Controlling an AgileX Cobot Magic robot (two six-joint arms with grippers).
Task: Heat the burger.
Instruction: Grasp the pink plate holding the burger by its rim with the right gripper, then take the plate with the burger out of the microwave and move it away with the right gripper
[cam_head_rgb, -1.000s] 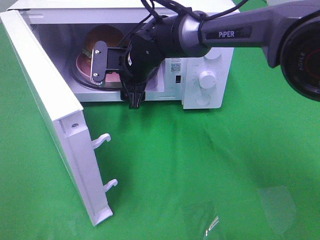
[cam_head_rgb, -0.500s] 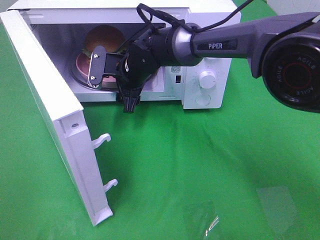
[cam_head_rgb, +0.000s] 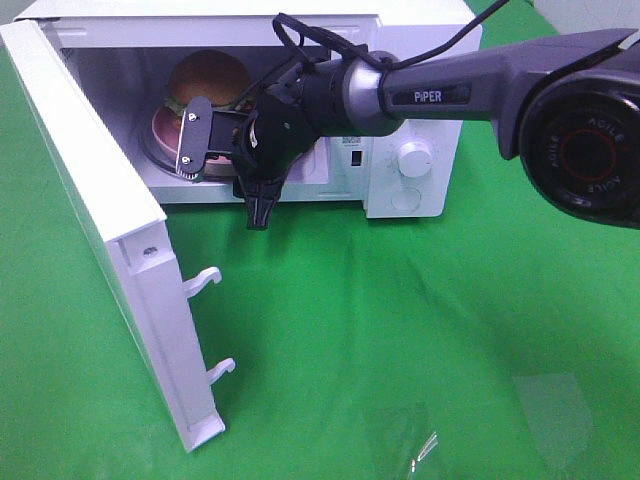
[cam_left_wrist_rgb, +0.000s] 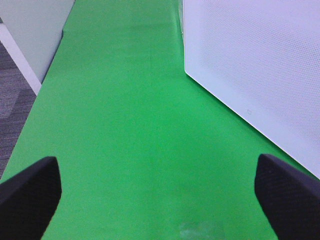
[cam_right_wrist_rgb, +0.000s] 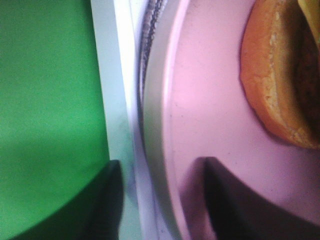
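A burger (cam_head_rgb: 207, 77) sits on a pink plate (cam_head_rgb: 165, 128) inside an open microwave (cam_head_rgb: 415, 120), on the glass turntable (cam_head_rgb: 150, 152), as the right gripper (cam_head_rgb: 200, 135) reaches into the cavity. In the right wrist view its fingers (cam_right_wrist_rgb: 225, 200) straddle the plate's near rim, one over the pink surface and one outside it by the oven's sill, but whether they pinch the rim or stand just clear of it cannot be told. The left gripper (cam_left_wrist_rgb: 155, 192) hangs over the green cloth (cam_head_rgb: 420, 330) behind the door (cam_head_rgb: 110, 230), jaws wide apart and empty. The risk from here lies in the withdrawal: if the fingers grip the rim as the arm backs out, the plate could be dragged off the turntable, tipping the burger. The door, swung fully open, must also close without catching the arm.
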